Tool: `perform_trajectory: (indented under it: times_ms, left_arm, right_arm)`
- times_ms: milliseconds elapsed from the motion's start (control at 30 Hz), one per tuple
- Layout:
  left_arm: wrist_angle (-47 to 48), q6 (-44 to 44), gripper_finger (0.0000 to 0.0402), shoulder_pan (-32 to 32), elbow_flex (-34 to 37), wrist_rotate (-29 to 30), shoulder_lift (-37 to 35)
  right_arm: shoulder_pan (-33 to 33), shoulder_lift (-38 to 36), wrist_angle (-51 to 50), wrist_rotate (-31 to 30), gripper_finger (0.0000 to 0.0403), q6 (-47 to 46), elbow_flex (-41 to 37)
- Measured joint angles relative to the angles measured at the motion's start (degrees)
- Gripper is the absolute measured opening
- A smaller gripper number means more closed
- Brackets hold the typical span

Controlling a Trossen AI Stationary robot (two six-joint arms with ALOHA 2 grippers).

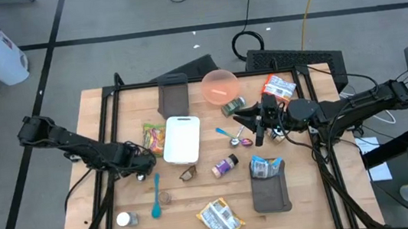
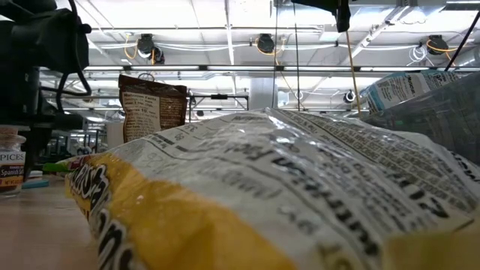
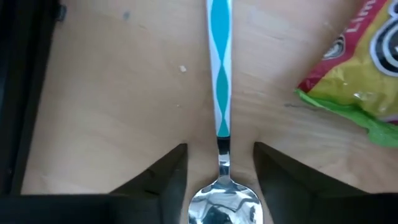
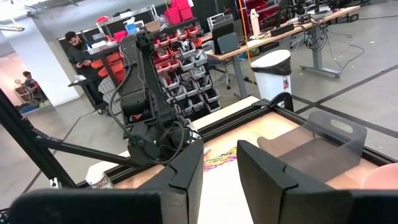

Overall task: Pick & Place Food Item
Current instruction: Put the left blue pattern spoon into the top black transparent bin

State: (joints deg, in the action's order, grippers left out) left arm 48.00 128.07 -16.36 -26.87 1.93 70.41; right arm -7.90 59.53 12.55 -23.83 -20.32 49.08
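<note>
1. Your left gripper [image 1: 146,163] sits low over the table, just off the front left corner of the white cutting board [image 1: 181,139].
2. Its fingers [image 3: 171,171] are spread, one on each side of the neck of a teal-handled spoon [image 3: 219,74]. A sliver of bare wood shows on either side, so nothing is pinched.
3. The nearest food item, a yellow-and-green lime snack bag [image 1: 155,135], lies flat against the board's left edge, close beside the left gripper and apart from it.
4. Your right gripper [image 1: 256,128] hangs to the right of the board, raised and pointing across it towards the left arm. Its fingers [image 4: 186,168] stand apart with nothing between them.
5. More food lies around the board:
   - a crinkled silver-and-yellow snack bag [image 1: 220,219] well in front of it, at the table's front edge
   - an orange-red packet [image 1: 278,87] far to the back right
   - a blue packet [image 1: 265,167] on a dark tray [image 1: 271,195] to the front right
6. A pink bowl [image 1: 220,86] stands behind the board's back right corner.
</note>
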Motion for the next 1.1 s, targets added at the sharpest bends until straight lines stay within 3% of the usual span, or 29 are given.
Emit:
perform_trajectory:
  times_ms: [333, 800, 1100]
  left_arm:
    - [-1.33, -6.25, 0.0015, 0.00, -0.17, 0.32, -0.13]
    - [-0.26, -17.63, 0.0011, -1.38, -5.72, 0.40, -5.10]
    - [21.21, -21.37, 0.0009, -5.30, -18.83, 0.95, -6.40]
  right_arm:
    - [0.00, 0.00, -0.21, -0.01, 0.0089, -0.02, 0.00]
    - [-0.07, 0.00, -0.87, 0.11, 0.0089, -0.03, -0.02]
    - [-0.07, 0.00, -0.89, 0.13, 0.0089, -0.02, -0.01]
